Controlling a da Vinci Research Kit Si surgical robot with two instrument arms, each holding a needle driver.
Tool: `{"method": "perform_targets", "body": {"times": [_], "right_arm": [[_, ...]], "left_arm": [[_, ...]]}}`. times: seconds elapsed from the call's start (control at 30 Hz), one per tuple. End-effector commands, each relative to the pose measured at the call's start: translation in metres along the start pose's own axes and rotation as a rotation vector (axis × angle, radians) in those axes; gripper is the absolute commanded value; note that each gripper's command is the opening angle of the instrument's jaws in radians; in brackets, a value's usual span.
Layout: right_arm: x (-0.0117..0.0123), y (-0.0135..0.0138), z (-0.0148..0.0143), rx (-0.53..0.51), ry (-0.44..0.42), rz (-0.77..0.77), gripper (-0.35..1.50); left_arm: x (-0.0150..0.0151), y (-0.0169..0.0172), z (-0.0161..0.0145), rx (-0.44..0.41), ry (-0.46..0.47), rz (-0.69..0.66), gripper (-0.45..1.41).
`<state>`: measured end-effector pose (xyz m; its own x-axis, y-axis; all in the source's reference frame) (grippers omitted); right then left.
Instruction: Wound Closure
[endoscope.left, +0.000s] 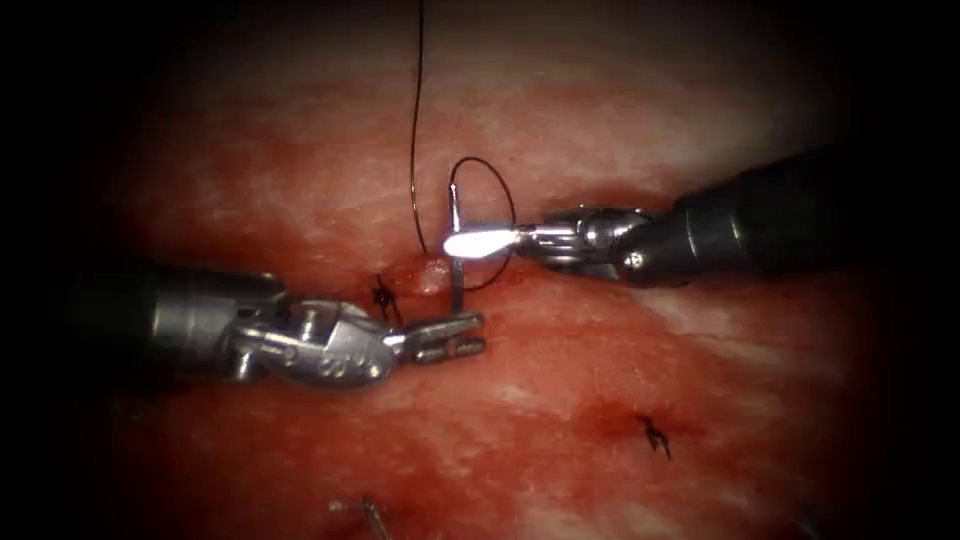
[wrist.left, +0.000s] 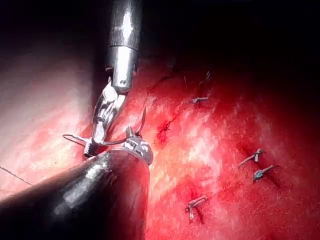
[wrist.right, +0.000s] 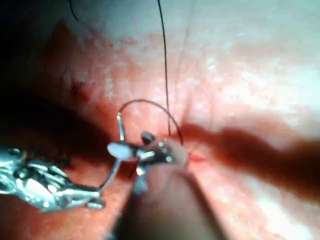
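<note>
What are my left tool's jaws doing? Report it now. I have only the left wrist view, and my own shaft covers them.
Observer: In the endoscope view the left tool has its jaws closed on the needle. The needle's lower part runs between them.
Operator: Give me the needle and the right tool.
Observer: The right tool is shut on the needle near mid-curve. The needle stands upright and seems free of the tissue.
Operator: Trace the thread.
Observer: The thread loops from the needle's upper end round the right tool's jaws, then runs up out of the picture.
</note>
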<state>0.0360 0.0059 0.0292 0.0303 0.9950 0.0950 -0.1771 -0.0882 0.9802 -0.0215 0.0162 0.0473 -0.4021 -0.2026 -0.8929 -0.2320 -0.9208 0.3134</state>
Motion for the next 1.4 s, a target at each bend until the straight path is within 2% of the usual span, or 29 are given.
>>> {"method": "perform_targets", "body": {"times": [0.03,0.2,0.3,0.37,0.47,0.8,0.83,0.87,0.9,0.93,1.0,1.07,1.13,1.2,1.23,1.27,1.3,1.33,1.37,1.4], "right_arm": [[-0.0003,0.0004,0.0008,0.005,-0.009,0.007,0.73],[-0.0005,0.0003,0.001,0.003,-0.042,0.007,0.56],[-0.0006,0.0003,0.001,0.004,-0.044,0.006,0.52],[-0.0008,0.0003,0.0011,0.002,-0.05,0.005,0.41],[-0.001,0.0003,0.0012,-0.002,-0.074,0.013,-0.32],[-0.0009,0.0009,0.0022,-0.006,-0.089,-0.004,-0.35],[-0.0007,0.001,0.0021,-0.008,-0.086,-0.01,-0.35],[-0.0002,0.0012,0.0016,-0.018,-0.07,-0.043,-0.35],[0.0,0.0015,0.0013,-0.018,-0.057,-0.054,-0.35],[0.0,0.0015,0.0013,-0.018,-0.057,-0.054,-0.35],[0.0004,0.0018,0.0009,-0.017,-0.032,-0.071,-0.35],[0.0009,0.0023,0.0002,-0.007,0.004,-0.14,-0.35],[0.0012,0.0025,0.0,0.008,0.027,-0.198,-0.35],[0.0013,0.0026,0.0,0.014,0.037,-0.227,-0.35],[0.0015,0.0025,-0.0001,0.023,0.05,-0.26,-0.35],[0.0017,0.0024,-0.0001,0.038,0.074,-0.31,-0.35],[0.0017,0.0024,-0.0001,0.038,0.074,-0.31,-0.35],[0.0019,0.0022,-0.0001,0.044,0.085,-0.343,-0.35],[0.002,0.0021,-0.0001,0.049,0.092,-0.36,-0.35],[0.002,0.002,0.0,0.048,0.094,-0.382,-0.35]], "left_arm": [[-0.0003,0.0006,0.0006,-0.003,-0.002,-0.002,-0.45],[-0.0006,0.0005,0.0005,-0.012,-0.004,0.004,-0.45],[-0.0007,0.0005,0.0006,-0.015,-0.005,0.005,-0.45],[-0.0006,0.0005,0.0006,-0.014,-0.005,0.005,-0.45],[-0.0006,0.0005,0.0006,-0.017,-0.006,0.005,-0.45],[-0.0002,0.0007,0.0006,-0.025,-0.009,0.012,-0.45],[-0.0001,0.0006,0.0006,-0.025,-0.009,-0.006,-0.37],[0.0002,0.0002,0.0005,-0.039,-0.01,-0.265,0.44],[0.0004,0.0001,0.0004,-0.04,-0.01,-0.313,0.49],[0.0004,0.0001,0.0004,-0.04,-0.01,-0.313,0.49],[0.0007,-0.0002,0.0002,-0.043,-0.009,-0.405,0.46],[0.0013,-0.0006,-0.0006,-0.056,-0.012,-0.503,0.71],[0.0017,-0.0008,-0.0013,-0.087,-0.021,-0.538,0.76],[0.0018,-0.0009,-0.0016,-0.1,-0.025,-0.556,0.74],[0.0019,-0.0009,-0.0021,-0.118,-0.035,-0.584,0.67],[0.0018,-0.0009,-0.0029,-0.151,-0.051,-0.61,0.27],[0.0018,-0.0009,-0.0029,-0.151,-0.051,-0.61,0.27],[0.0015,-0.001,-0.0033,-0.173,-0.065,-0.626,-0.15],[0.0013,-0.0011,-0.0036,-0.187,-0.073,-0.624,-0.45],[0.001,-0.0012,-0.0038,-0.201,-0.081,-0.623,-0.45]]}}
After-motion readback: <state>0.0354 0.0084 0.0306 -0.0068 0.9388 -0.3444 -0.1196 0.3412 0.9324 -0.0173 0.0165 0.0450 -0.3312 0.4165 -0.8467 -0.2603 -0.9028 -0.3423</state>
